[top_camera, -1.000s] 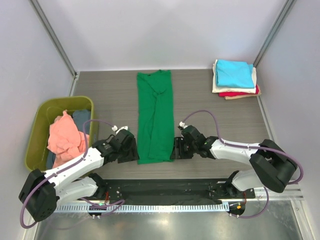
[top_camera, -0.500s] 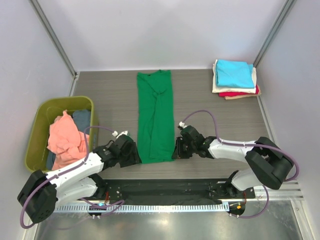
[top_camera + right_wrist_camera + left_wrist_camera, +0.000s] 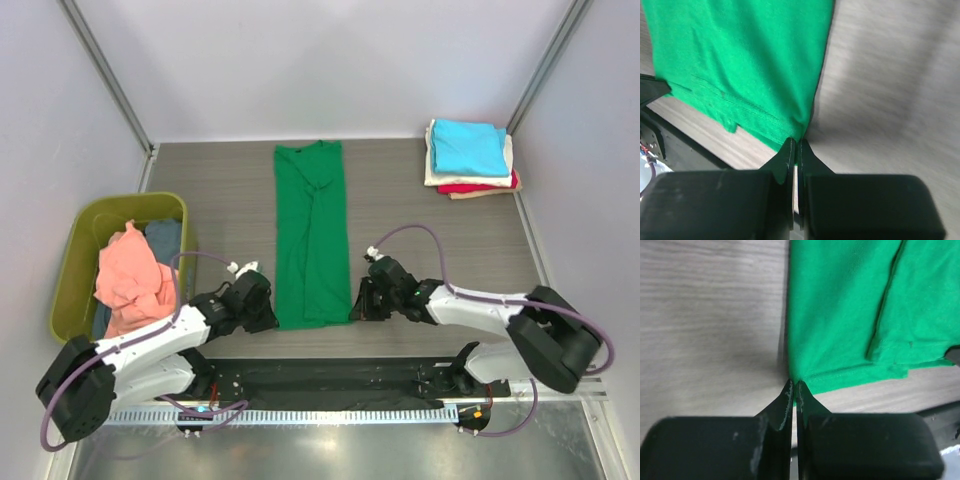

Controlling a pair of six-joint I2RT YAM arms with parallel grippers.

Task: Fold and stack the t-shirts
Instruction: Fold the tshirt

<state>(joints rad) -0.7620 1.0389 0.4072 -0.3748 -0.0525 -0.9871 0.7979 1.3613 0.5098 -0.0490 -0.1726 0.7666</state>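
Both jaws pinch only hem-corner tips of the bright green cloth t-shirt point(image 3: 311, 240), which lifting could pull free.

We see left gripper point(image 3: 270, 318) and right gripper point(image 3: 356, 306) at near corners of green t-shirt point(image 3: 311, 240), which lies flat, stretching away between their fingers. Folded stack point(image 3: 468, 158) far beyond right fingers.

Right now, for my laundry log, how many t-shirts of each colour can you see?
Bright green t-shirt: 1
Cyan t-shirt: 1
Cream t-shirt: 1
Red t-shirt: 1
Salmon-pink t-shirt: 1
Dark blue-grey t-shirt: 1
Tan t-shirt: 1
Total: 7
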